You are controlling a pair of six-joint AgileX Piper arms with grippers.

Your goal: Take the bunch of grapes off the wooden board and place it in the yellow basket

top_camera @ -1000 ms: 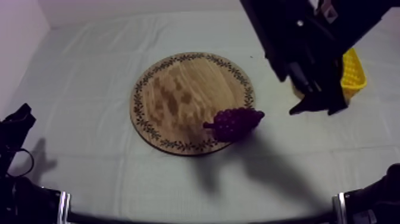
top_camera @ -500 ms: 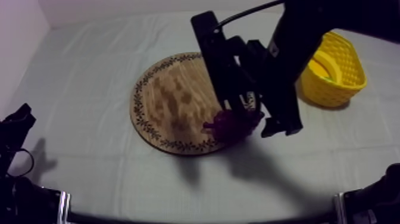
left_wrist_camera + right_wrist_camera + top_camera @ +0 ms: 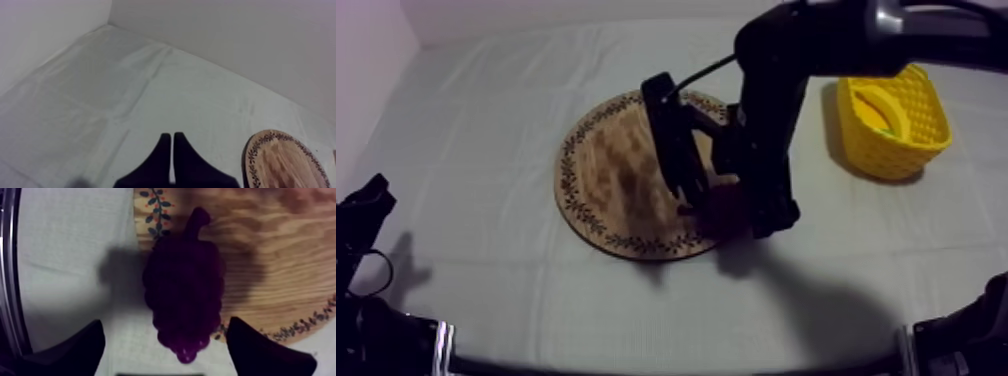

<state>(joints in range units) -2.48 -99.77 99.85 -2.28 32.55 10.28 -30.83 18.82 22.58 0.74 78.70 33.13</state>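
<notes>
Right gripper: down low at the near right edge of the board; its arm comes in from the upper right in the top view.
Right fingers: spread wide, one on each side of the grapes. The right wrist view shows a clear gap between each finger and the fruit, so nothing is pinched.
Grapes: lying flat across the board's patterned rim, stem end over the wood and pointed end over the cloth. In the top view the gripper hides most of the bunch, and only a dark red patch shows between the fingers.
Board: round and wooden, flat on the cloth about midway between the two arms, with the grapes at the edge nearest the right arm.
Basket: yellow, upright on the cloth at the right side, well apart from the board and the grapes. A yellow shape lies inside it, too unclear to name.
Left gripper: low at the left side, well apart from the board.
Left fingers: pressed together into a narrow wedge with nothing between them, over bare cloth, the board's rim off to one side.
Shadow: the right arm's, dark on the cloth just in front of the board.
</notes>
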